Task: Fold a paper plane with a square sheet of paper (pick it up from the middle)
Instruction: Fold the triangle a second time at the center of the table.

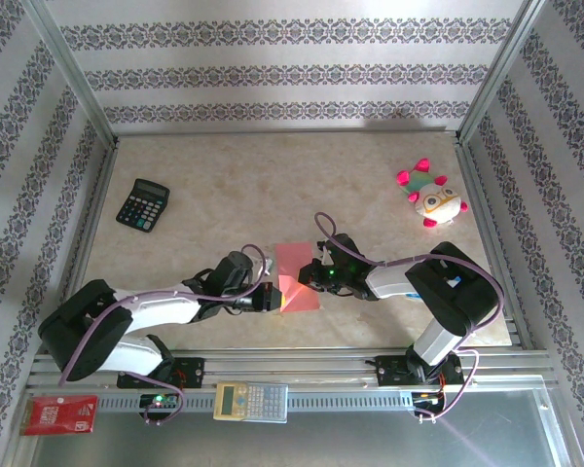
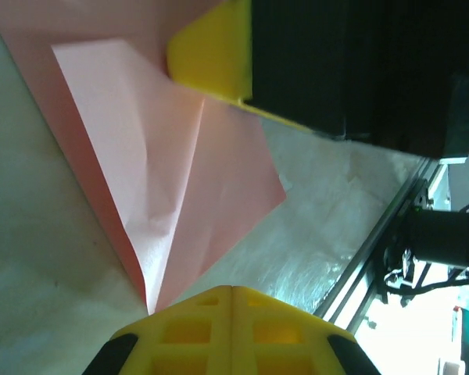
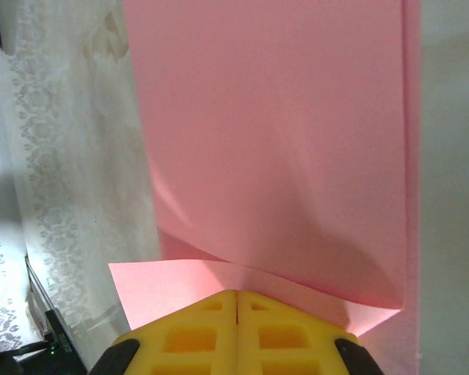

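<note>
You're holding both arms low, angled inward, left gripper (image 1: pixel 270 297) and right gripper (image 1: pixel 307 275) facing each other, jaws pressed together.

Right gripper (image 3: pixel 236 297) bottom centre, yellow fingers pressed together, tips meeting a folded-over flap of the square sheet of paper (image 3: pixel 273 133).

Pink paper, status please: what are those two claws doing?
Left gripper, right gripper both shut, tips at the sheet's edges. Square sheet of paper partly folded. Black calculator, plush toy well clear.

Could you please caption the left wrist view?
Shut left end effector at the tip of the folded square sheet of paper.
</note>
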